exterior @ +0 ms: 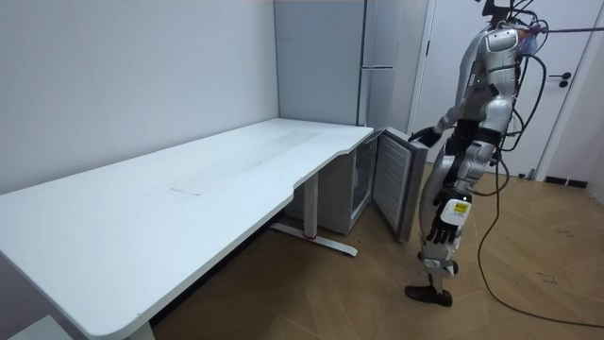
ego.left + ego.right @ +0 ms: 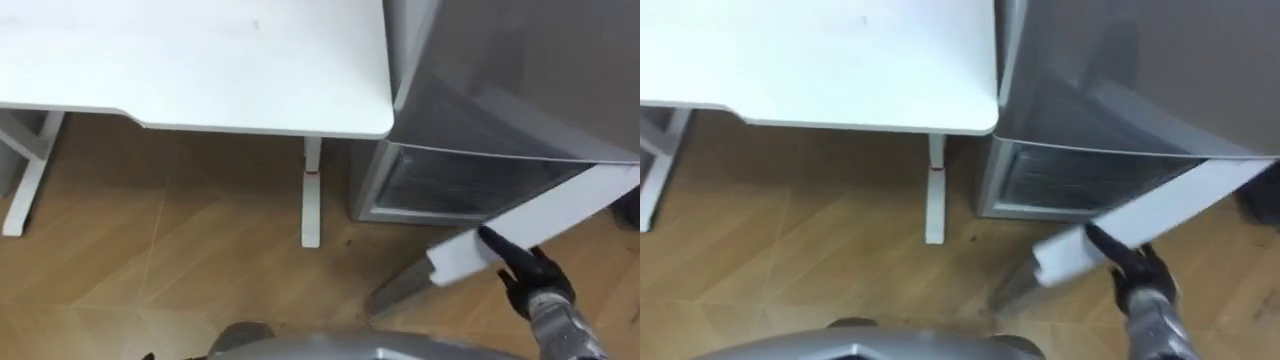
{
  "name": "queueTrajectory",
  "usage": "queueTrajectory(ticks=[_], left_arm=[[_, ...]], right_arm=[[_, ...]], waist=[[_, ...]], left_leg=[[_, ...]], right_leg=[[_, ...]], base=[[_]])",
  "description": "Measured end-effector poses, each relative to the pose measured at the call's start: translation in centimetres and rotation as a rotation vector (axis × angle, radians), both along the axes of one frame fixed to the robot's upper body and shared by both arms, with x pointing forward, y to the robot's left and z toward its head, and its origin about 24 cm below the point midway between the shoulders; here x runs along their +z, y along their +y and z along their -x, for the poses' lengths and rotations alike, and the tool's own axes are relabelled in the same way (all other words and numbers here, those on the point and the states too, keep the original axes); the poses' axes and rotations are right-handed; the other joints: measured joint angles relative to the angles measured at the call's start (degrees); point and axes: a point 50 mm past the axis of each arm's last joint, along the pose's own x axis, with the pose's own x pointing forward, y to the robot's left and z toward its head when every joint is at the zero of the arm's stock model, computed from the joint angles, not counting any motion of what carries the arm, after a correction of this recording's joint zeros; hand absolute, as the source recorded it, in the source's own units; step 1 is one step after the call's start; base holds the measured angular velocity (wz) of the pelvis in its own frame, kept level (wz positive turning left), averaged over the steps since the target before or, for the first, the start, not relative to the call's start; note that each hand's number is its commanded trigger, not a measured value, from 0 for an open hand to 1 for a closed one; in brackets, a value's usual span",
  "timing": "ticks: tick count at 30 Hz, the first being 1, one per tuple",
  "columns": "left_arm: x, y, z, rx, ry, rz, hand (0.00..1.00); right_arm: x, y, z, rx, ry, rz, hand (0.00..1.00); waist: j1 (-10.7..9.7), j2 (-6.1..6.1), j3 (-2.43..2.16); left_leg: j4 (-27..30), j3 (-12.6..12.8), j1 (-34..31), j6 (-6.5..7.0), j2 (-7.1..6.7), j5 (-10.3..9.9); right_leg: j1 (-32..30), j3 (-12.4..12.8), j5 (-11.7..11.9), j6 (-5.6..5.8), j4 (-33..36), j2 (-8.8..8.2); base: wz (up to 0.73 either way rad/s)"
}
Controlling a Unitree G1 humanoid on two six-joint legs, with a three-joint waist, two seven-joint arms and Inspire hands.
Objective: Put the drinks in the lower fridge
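The tall grey fridge (image 2: 520, 80) stands right of the white table, and its lower door (image 2: 560, 205) is swung partly out towards me. Behind the door I see the lower compartment (image 2: 450, 185) with clear drawer fronts. My right hand (image 2: 525, 272) comes in from the lower right and rests on the door's top edge, one dark finger lying across it. In the room view I stand upright just in front of the open door (image 1: 392, 194). There, my left hand (image 1: 442, 225) hangs at my side with relaxed fingers, holding nothing.
The long white table (image 2: 200, 60) runs off to my left, its leg (image 2: 311, 200) close to the fridge's left side. Wooden floor (image 2: 180, 270) lies in front of both. A white room door (image 1: 566, 94) is behind me at the room view's right.
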Motion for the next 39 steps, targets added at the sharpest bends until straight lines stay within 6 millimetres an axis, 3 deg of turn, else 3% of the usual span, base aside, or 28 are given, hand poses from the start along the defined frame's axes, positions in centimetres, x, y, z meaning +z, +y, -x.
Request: queueTrajectory(ticks=[1,2,5,6,7,9,13,16,21,26,28,31,32,34,35,39], left_arm=[[0.0,-0.1,0.0,-0.009,0.001,0.004,0.0],[0.0,-0.2,0.0,-0.013,0.004,0.005,0.0],[-0.2,-0.7,-0.9,-0.05,-0.007,0.011,0.0],[-0.1,-0.4,-1.6,-0.06,-0.022,0.004,0.0],[-0.1,-0.3,-1.8,-0.076,-0.02,0.001,0.0],[0.0,-0.3,-2.0,-0.094,-0.02,-0.004,0.0],[-0.2,-0.8,-2.4,-0.123,-0.006,0.007,0.0],[-0.2,-1.0,-2.8,-0.127,-0.015,0.009,0.0],[-0.2,-1.2,-3.3,-0.107,-0.02,0.021,0.0],[-0.2,-1.1,-3.0,-0.118,-0.008,0.024,0.0],[-0.2,-1.0,-2.9,-0.111,-0.005,0.023,0.0],[-0.1,-0.6,-2.8,-0.086,0.001,0.019,0.0],[-0.1,-0.4,-2.7,-0.073,0.0,0.017,0.0],[0.0,-0.1,-2.8,-0.07,-0.004,0.01,0.0],[0.0,0.0,-2.6,-0.067,-0.001,0.008,0.0],[0.1,0.4,-2.8,-0.042,-0.02,-0.004,0.0]], right_arm=[[0.0,1.3,-0.8,0.077,-0.029,-0.027,0.0],[0.0,2.3,-1.3,0.117,-0.045,-0.053,0.0],[1.8,7.8,-5.0,0.284,-0.208,-0.222,0.0],[2.5,10.2,-6.0,0.322,-0.247,-0.296,0.0],[2.9,11.2,-6.5,0.354,-0.275,-0.325,0.0],[5.7,14.9,-8.7,0.54,-0.416,-0.42,0.0],[7.0,17.4,-9.9,0.662,-0.424,-0.472,0.0],[7.2,17.3,-10.1,0.694,-0.432,-0.473,0.0],[7.2,16.9,-10.0,0.722,-0.438,-0.47,0.0],[6.9,16.0,-9.8,0.795,-0.432,-0.407,0.0],[6.5,15.5,-9.5,0.836,-0.419,-0.378,0.0],[4.8,14.0,-8.4,0.902,-0.34,-0.312,0.0],[3.8,12.8,-7.4,0.909,-0.278,-0.27,0.0],[1.9,10.2,-5.3,0.924,-0.142,-0.185,0.0],[1.4,9.6,-4.7,0.919,-0.105,-0.169,0.0],[-1.6,5.8,1.0,0.802,0.147,-0.135,0.0]], waist=[[0.66,0.49,0.08],[1.06,0.21,0.27],[3.7,-0.07,0.44],[4.5,-0.26,0.68],[5.29,-0.61,0.93],[7.12,-1.26,1.14],[10.11,-1.22,1.47],[11.28,-1.01,1.55],[10.89,-0.37,1.18],[10.72,-0.61,0.89],[10.43,-0.9,0.45],[8.42,-1.39,-0.12],[8.23,-1.86,-0.45],[7.71,-2.25,-0.48],[7.2,-2.41,-0.47],[5.06,-2.83,-0.23]], left_leg=[[-0.19,-0.46,0.15,-0.09,-0.1,0.24],[-0.31,-0.69,0.21,-0.21,-0.13,0.31],[-0.56,-1.88,-0.37,-0.65,-0.03,0.58],[-0.42,-2.67,-0.72,-0.86,-0.05,0.72],[-0.43,-2.77,-0.73,-0.91,0.01,0.75],[-0.2,-3.42,-1.04,-0.97,-0.08,0.74],[0.07,-4.24,-1.75,-0.92,-0.27,0.71],[-0.27,-4.35,-1.83,-0.95,-0.23,0.74],[-0.27,-4.67,-2.17,-0.94,-0.23,0.75],[-0.06,-4.83,-2.29,-0.92,-0.31,0.75],[-0.06,-4.84,-2.17,-0.92,-0.31,0.75],[-0.12,-5.54,-2.12,-0.85,-0.51,0.84],[-0.19,-5.59,-2.06,-0.8,-0.62,0.91],[-0.17,-5.5,-2.01,-0.72,-0.79,0.96],[-0.2,-5.45,-1.85,-0.68,-0.84,0.98],[0.02,-5.58,-1.74,-0.64,-1.02,0.95]], right_leg=[[0.33,-0.68,-0.1,-0.15,0.0,-0.05],[0.42,-0.87,-0.26,-0.23,0.05,-0.05],[0.34,-1.7,-0.57,-0.67,-0.03,0.28],[0.3,-2.42,-0.77,-0.87,-0.03,0.37],[0.29,-2.61,-0.87,-0.99,0.01,0.42],[0.52,-3.61,-0.99,-0.98,-0.05,0.41],[0.46,-4.58,-0.99,-0.92,0.31,0.31],[0.45,-4.82,-0.99,-0.92,0.34,0.35],[0.25,-5.38,-0.99,-0.92,0.93,0.28],[0.34,-5.64,-0.99,-0.92,0.9,0.22],[0.39,-5.65,-0.99,-0.92,0.88,0.22],[0.47,-6.79,-0.99,-0.91,0.84,0.1],[0.48,-6.75,-0.99,-0.91,0.87,-0.01],[0.52,-6.7,-0.98,-0.89,0.85,-0.18],[0.63,-6.7,-0.98,-0.89,0.86,-0.23],[1.01,-6.88,-1.1,-0.67,0.68,-0.34]], base=[[0.18],[0.13],[0.15],[0.24],[0.21],[0.18],[0.13],[0.0],[0.03],[0.01],[0.0],[0.11],[0.0],[-0.05],[0.0],[0.01]])
